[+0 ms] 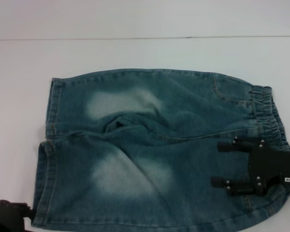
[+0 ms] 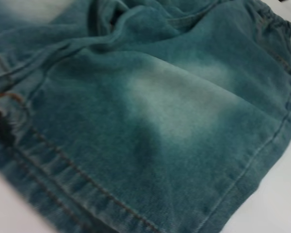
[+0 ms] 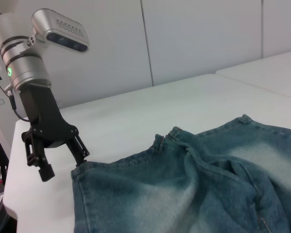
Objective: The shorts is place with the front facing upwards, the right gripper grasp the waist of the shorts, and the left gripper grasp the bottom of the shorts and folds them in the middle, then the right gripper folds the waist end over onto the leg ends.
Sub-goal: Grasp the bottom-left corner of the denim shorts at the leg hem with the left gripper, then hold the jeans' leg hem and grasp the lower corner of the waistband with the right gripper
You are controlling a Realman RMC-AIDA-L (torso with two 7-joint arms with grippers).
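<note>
I am looking at the shorts lying flat on the table, soft, floppy denim. My right gripper is hovering, jaws wide, over the waist. My left gripper, jaws open, is nearing the hem corner.

Lab: bare white table, plain panelled wall.
</note>
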